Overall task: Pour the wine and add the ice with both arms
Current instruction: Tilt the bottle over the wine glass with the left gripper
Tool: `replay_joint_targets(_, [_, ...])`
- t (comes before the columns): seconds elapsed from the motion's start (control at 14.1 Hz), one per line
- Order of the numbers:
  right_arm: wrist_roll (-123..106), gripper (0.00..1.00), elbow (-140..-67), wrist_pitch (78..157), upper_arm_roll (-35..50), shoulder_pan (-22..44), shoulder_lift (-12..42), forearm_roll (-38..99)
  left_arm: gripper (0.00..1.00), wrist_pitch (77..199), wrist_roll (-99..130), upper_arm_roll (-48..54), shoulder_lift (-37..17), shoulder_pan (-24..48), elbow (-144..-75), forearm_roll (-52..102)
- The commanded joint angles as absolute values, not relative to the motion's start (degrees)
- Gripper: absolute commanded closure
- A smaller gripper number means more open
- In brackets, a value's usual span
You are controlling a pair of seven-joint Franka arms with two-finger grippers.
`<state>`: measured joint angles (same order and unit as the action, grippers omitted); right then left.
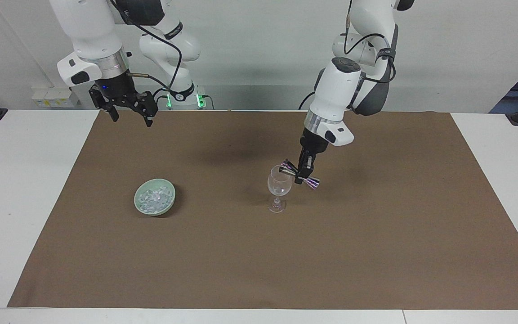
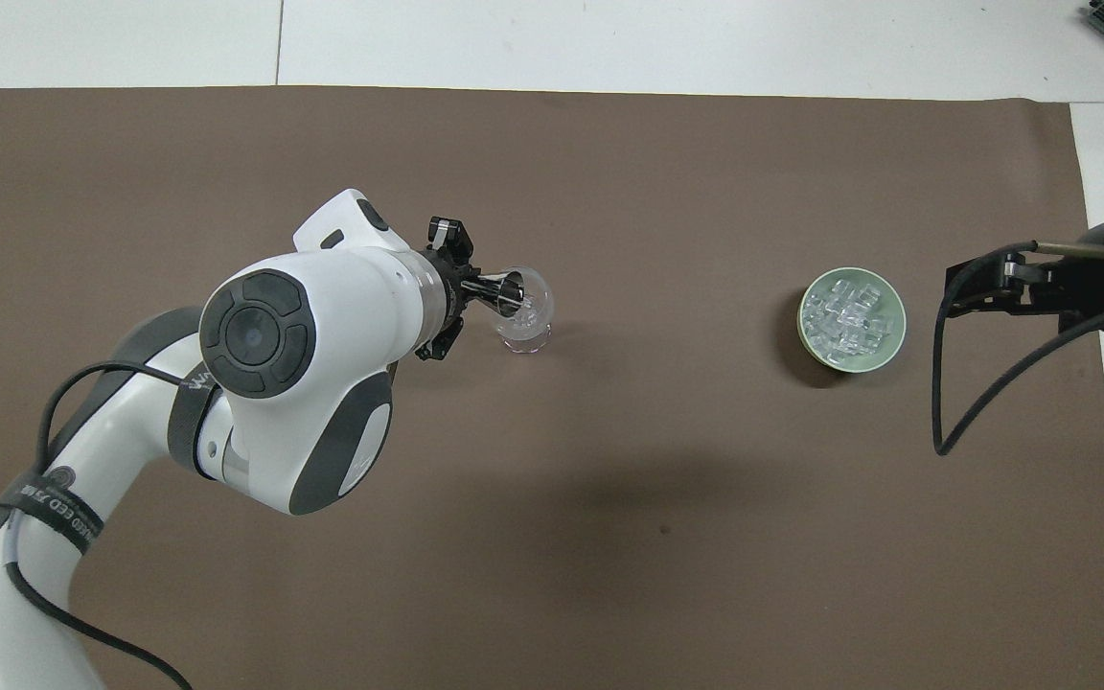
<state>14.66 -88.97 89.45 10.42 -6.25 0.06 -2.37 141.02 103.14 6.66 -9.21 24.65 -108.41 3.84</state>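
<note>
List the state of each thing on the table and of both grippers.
wine glass: upright on the brown mat, no visible fill.
jigger: tipped sideways over the glass rim, gripped mid-body.
green bowl: upright, full of ice.
left gripper: shut on the jigger.
right gripper: open, empty, waiting above the mat's edge.

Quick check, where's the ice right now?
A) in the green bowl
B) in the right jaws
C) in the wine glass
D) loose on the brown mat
A: the ice lies heaped in the green bowl, which sits on the mat toward the right arm's end of the table, apart from the wine glass.
</note>
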Motion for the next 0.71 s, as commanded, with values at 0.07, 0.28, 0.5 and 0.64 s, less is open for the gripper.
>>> replay_joint_targets(0.07, [13.2, 0.0, -90.3, 89.4, 10.9, -7.4, -1.1, -1.1, 1.0, 139.3, 104.2, 5.7, -9.1, 25.7, -108.0, 1.9])
replay_joint_targets(0.28, [13.2, 0.0, -90.3, 89.4, 10.9, -7.4, -1.1, -1.1, 1.0, 139.0, 104.6, 5.7, -9.1, 25.7, -107.8, 0.7])
replay_joint_targets(0.5, [13.2, 0.0, -90.3, 89.4, 10.9, -7.4, -1.1, -1.1, 1.0, 137.8, 104.6, 5.7, -9.1, 25.8, -107.5, 0.4])
replay_joint_targets(0.64, [13.2, 0.0, -90.3, 89.4, 10.9, -7.4, -1.1, -1.1, 1.0, 137.3, 104.6, 5.6, -9.1, 25.8, -107.4, 0.4])
